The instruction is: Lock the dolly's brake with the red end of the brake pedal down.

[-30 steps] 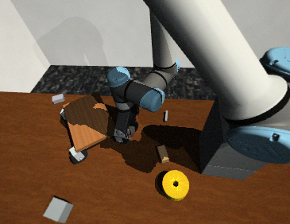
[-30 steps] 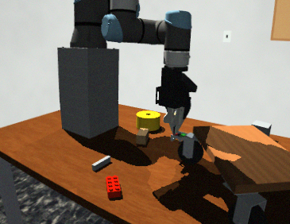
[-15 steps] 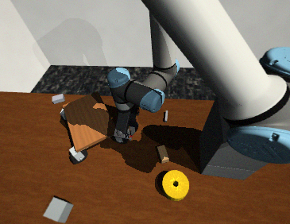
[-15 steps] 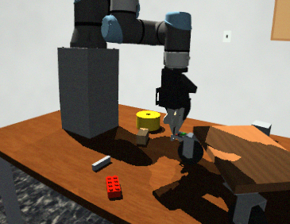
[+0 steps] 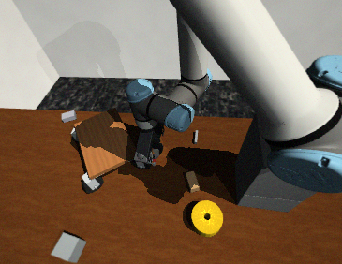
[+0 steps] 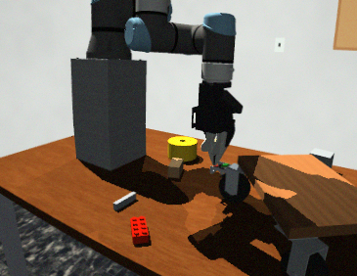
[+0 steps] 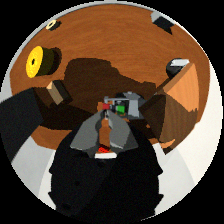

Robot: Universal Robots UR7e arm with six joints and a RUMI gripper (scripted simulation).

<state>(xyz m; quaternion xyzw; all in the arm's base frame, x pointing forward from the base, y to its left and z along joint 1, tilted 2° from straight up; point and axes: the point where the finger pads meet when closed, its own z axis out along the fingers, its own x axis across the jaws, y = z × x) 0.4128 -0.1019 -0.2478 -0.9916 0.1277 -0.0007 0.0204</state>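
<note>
The dolly is a wooden platform on grey casters, standing on the table at the left; it also shows in the exterior view. Its near caster carries a brake pedal with a red end and a green end. In the wrist view the red end lies at my fingertips and the green end just beyond. My gripper is shut with nothing between the fingers, its tips resting on or just above the pedal's red end. It also shows in the top view and the wrist view.
A yellow disc and a small wooden block lie right of the caster. The grey robot pedestal stands behind. A red brick, a small grey bar and grey cubes lie about the table.
</note>
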